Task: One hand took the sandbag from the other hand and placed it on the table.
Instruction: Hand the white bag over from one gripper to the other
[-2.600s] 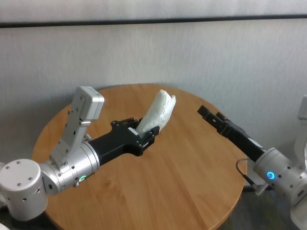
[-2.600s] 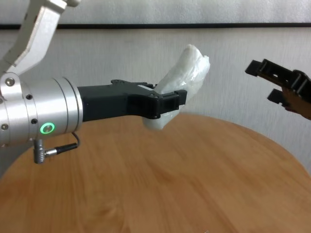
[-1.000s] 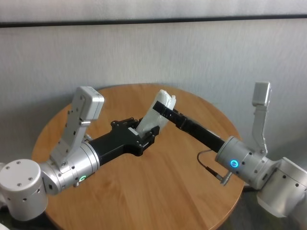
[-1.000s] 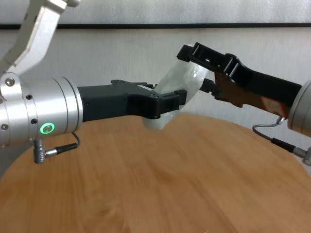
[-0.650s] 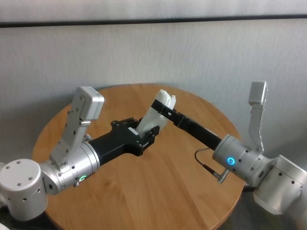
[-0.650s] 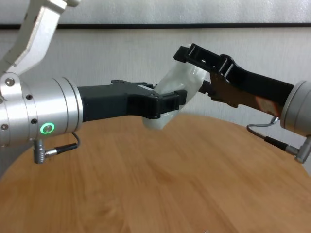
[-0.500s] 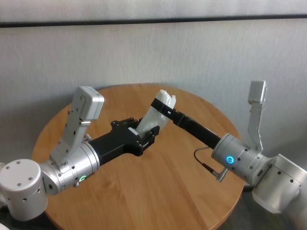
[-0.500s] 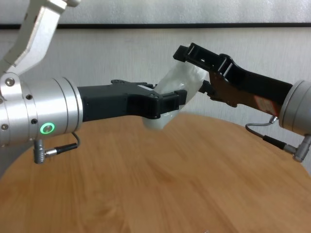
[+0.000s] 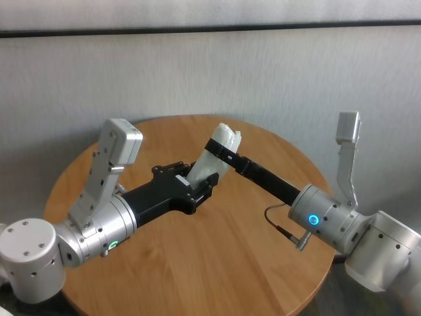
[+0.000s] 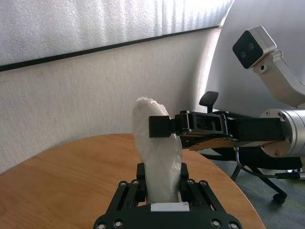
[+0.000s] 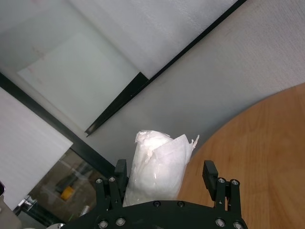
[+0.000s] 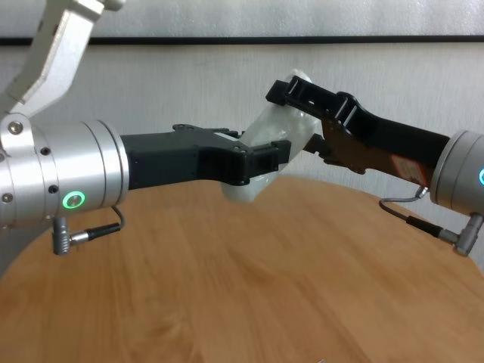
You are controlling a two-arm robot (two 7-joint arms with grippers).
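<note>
A round wooden table (image 9: 197, 263) fills the middle of the room, with a pale wall behind it. Everything else here hangs in the air above that table.

The left arm reaches in over the table's left half, a green ring lit on its silver wrist. Its left gripper (image 9: 200, 186) sits above the table's middle, fingers clamped tight on the lower end of the sandbag (image 9: 216, 162). From the left wrist camera the two fingers press in on either side of the bag's base, and the bag rises straight up out of them (image 10: 157, 162).

The right arm comes in over the table's right half, its wrist ring glowing blue. Its right gripper (image 9: 222, 150) is level with the upper part of the sandbag, above the far half of the table, and its fingers stand wide apart with the bag's top between them. In the right wrist view the bag (image 11: 157, 167) lies close against one finger, while a clear gap separates it from the other. In the chest view one black finger crosses in front of the bag's top.

The sandbag is white and crinkled, tilted with its upper end leaning toward the wall. It is held clear of the table, with no part of it touching the wood (image 12: 280, 128).
</note>
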